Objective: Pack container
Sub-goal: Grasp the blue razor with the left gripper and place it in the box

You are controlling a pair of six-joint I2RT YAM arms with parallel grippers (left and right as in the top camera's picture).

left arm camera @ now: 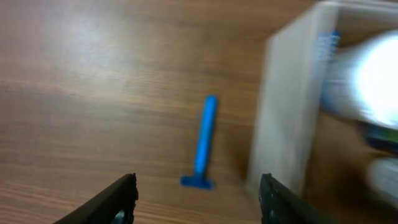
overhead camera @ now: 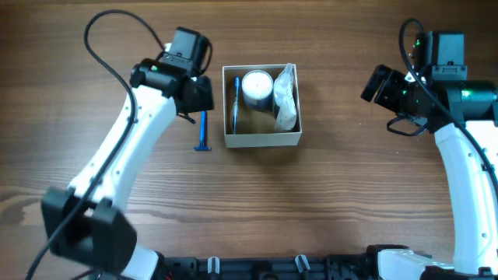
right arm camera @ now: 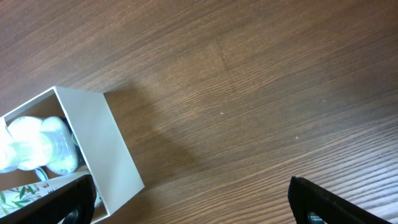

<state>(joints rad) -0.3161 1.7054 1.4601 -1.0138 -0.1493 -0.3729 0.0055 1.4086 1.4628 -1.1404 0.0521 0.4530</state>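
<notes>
The cardboard box [overhead camera: 262, 140], sitting on the desk [overhead camera: 327, 202], is looking light and thin-walled, best pinched at one wall, while the left pincer [left arm camera: 200, 200] is hovering spread over the razor [left arm camera: 204, 140] beside it, the right pincer [right arm camera: 199, 208] likewise spread.

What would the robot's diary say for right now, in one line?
left gripper: open, near razor | right gripper: open, empty | container: jar, toothbrush, bag inside | razor: outside

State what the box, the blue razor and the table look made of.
Box: likely cardboard, with thin flat walls, matte white outside and brown inside.
Razor: probably plastic, one solid bright blue throughout.
Table: wood or wood-look laminate, with brown grain lines and a low sheen.
</notes>
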